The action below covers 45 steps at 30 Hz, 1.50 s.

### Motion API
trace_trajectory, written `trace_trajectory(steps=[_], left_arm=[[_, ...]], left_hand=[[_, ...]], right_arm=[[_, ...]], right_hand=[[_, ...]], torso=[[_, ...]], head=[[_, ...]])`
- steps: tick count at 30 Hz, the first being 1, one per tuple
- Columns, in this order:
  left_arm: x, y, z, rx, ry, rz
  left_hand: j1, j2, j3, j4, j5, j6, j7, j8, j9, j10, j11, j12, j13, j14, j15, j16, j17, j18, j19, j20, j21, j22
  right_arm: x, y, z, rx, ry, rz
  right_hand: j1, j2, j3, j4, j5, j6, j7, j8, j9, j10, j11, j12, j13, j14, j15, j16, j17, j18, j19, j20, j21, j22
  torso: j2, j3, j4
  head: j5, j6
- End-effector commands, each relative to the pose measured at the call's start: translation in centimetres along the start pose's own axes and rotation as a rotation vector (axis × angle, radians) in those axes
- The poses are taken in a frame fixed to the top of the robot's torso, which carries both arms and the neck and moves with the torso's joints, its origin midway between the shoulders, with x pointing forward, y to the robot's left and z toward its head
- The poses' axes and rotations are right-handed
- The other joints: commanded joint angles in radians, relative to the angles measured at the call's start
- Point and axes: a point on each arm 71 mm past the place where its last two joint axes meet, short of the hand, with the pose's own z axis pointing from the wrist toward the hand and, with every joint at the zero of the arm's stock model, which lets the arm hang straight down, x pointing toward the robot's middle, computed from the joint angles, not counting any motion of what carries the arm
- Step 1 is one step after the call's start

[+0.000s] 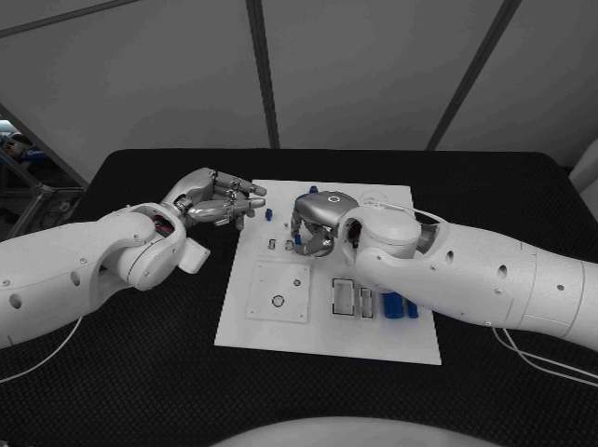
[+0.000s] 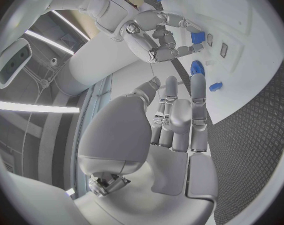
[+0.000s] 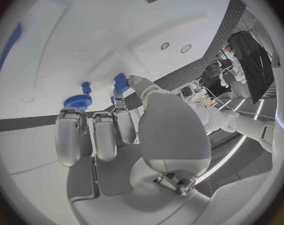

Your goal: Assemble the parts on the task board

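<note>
— Holding anything, that right hand (image 1: 316,223)?
— Yes: a small blue part (image 3: 120,82) is pinched at its fingertips (image 3: 125,85), just above the task board (image 1: 329,326). Its long axis I cannot tell.
— And the left hand (image 1: 219,200)?
— It hovers at the board's edge, fingers (image 2: 179,105) loosely curled and slightly apart, holding nothing. Another blue part (image 2: 198,68) lies just beyond those fingertips.

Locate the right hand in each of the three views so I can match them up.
Head view: right hand over the middle of the task board, fingers down.
Left wrist view: it reaches in above the board.
Right wrist view: its own palm.
Shared landmark: the white task board.
</note>
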Motion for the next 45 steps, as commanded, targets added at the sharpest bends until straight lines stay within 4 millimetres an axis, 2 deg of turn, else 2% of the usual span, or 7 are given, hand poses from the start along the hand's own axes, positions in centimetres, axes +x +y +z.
trace_trajectory(steps=[1,25,35,45], left_arm=[[0.07,-0.14,0.08,0.005,0.012,-0.007],[-0.07,-0.02,0.12,0.001,0.009,-0.005],[-0.08,0.01,0.15,0.000,0.009,-0.005],[-0.08,0.01,0.16,0.000,0.009,-0.005]], left_hand=[[-0.004,-0.009,0.006,0.001,-0.001,0.005,0.005,-0.002,0.000,-0.002,0.001,-0.005,-0.002,-0.001,0.003,0.005,0.004,-0.017,-0.007,0.001,0.005,0.001],[-0.005,-0.009,0.007,0.001,-0.001,0.005,0.005,-0.003,0.000,-0.002,0.001,-0.005,-0.002,0.001,0.003,0.008,0.009,-0.017,-0.007,0.001,0.005,0.002],[-0.005,-0.009,0.007,0.001,-0.001,0.006,0.005,-0.003,0.000,-0.002,0.001,-0.005,-0.002,0.001,0.003,0.008,0.010,-0.017,-0.007,0.001,0.005,0.002],[-0.006,-0.009,0.008,0.001,-0.001,0.006,0.005,-0.003,0.000,-0.001,0.001,-0.005,-0.002,0.002,0.003,0.010,0.011,-0.017,-0.007,0.001,0.006,0.002]], right_arm=[[0.18,-0.01,-0.01,0.002,0.016,-0.012],[0.09,-0.08,-0.04,0.008,0.004,-0.009],[-0.16,-0.02,-0.12,0.004,-0.030,0.003],[-0.53,0.01,-0.26,-0.013,-0.080,0.030]], right_hand=[[-0.007,-0.007,-0.006,0.001,-0.003,-0.009,-0.001,-0.007,-0.001,-0.005,0.004,-0.007,0.068,0.085,0.007,-0.005,0.168,-0.002,-0.003,0.007,-0.007,0.118],[-0.012,-0.015,-0.012,0.004,-0.005,-0.028,0.007,-0.021,-0.005,-0.019,0.010,-0.027,0.051,0.080,0.013,-0.017,0.152,0.002,-0.015,0.014,-0.017,0.102],[0.005,0.005,-0.001,-0.001,-0.005,-0.003,0.000,-0.009,0.002,-0.017,0.006,-0.024,0.054,0.081,0.011,-0.015,0.154,0.002,-0.012,0.015,-0.015,0.106],[0.007,0.005,0.000,-0.003,-0.006,0.001,-0.001,-0.007,0.004,-0.018,0.005,-0.026,0.053,0.081,0.010,-0.015,0.154,0.002,-0.012,0.014,-0.015,0.106]], torso=[[0.000,0.0001,0.0003],[0.000,-0.0001,-0.0005],[0.000,0.0001,0.0001],[0.000,0.0000,-0.0001]], head=[[0.000,-0.002],[-0.002,-0.002],[-0.004,0.000],[-0.004,0.000]])
